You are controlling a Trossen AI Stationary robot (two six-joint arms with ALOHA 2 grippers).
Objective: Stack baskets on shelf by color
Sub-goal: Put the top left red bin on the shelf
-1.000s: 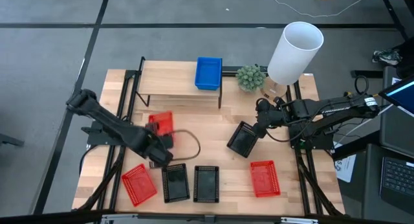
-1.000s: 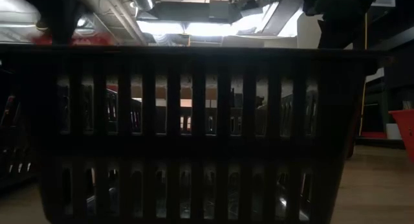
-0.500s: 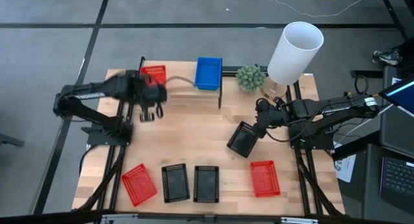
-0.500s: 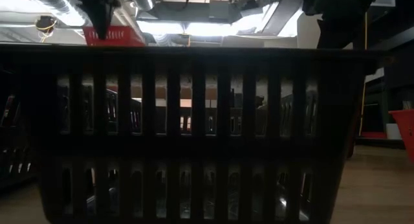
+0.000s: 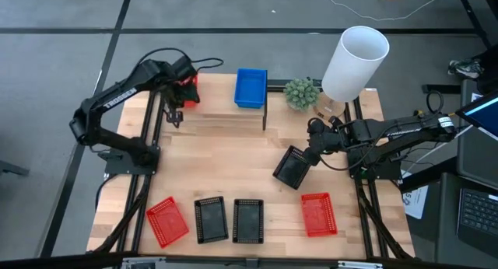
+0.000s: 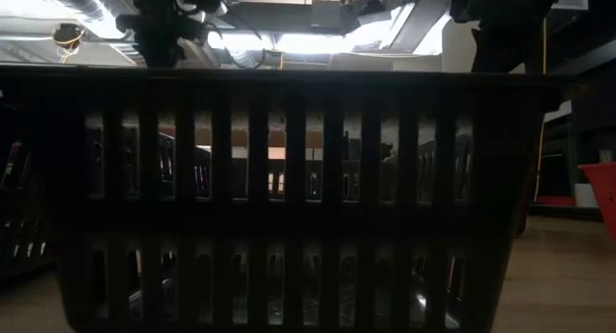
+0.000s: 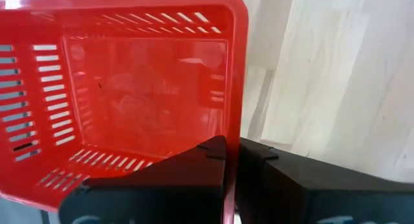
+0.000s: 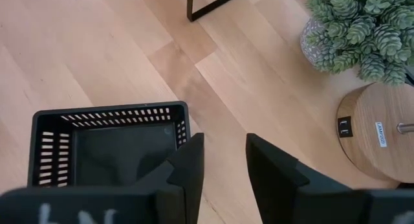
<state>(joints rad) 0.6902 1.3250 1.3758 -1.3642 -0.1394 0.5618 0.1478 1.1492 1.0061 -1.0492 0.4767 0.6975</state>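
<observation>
My left gripper [image 5: 184, 94] [image 7: 231, 153] is over the left end of the shelf [image 5: 218, 106], shut on a red basket [image 5: 189, 87] [image 7: 129, 101]. A blue basket [image 5: 250, 88] sits on the shelf's right part. My right gripper [image 5: 310, 156] [image 8: 223, 162] is open at the far right corner of a black basket [image 5: 292, 168] [image 8: 110, 146] on the table right of centre. One of its fingers is over that basket's rim and the other over bare wood. Two red baskets [image 5: 167, 220] [image 5: 317, 214] and two black ones [image 5: 210, 219] [image 5: 247, 220] lie along the near edge. My left gripper pinches one side wall of the red basket [image 7: 234, 120] between its two fingers, one inside the basket and one outside. The basket is level, opening up, above the shelf plank. I cannot tell whether it rests on the plank. Whether my right gripper touches the black basket's rim [image 8: 183, 123], I cannot tell.
A small potted plant [image 5: 302, 92] and a lamp with a tall white shade [image 5: 354, 63] stand at the far right, its round wooden base [image 8: 381, 140] close to my right gripper. In the low view a black basket [image 6: 308, 198] fills the picture.
My left gripper has carried the red basket from the table's left middle toward the far edge, up over the shelf's left end, with the arm swinging round. The basket has stayed in its hold.
</observation>
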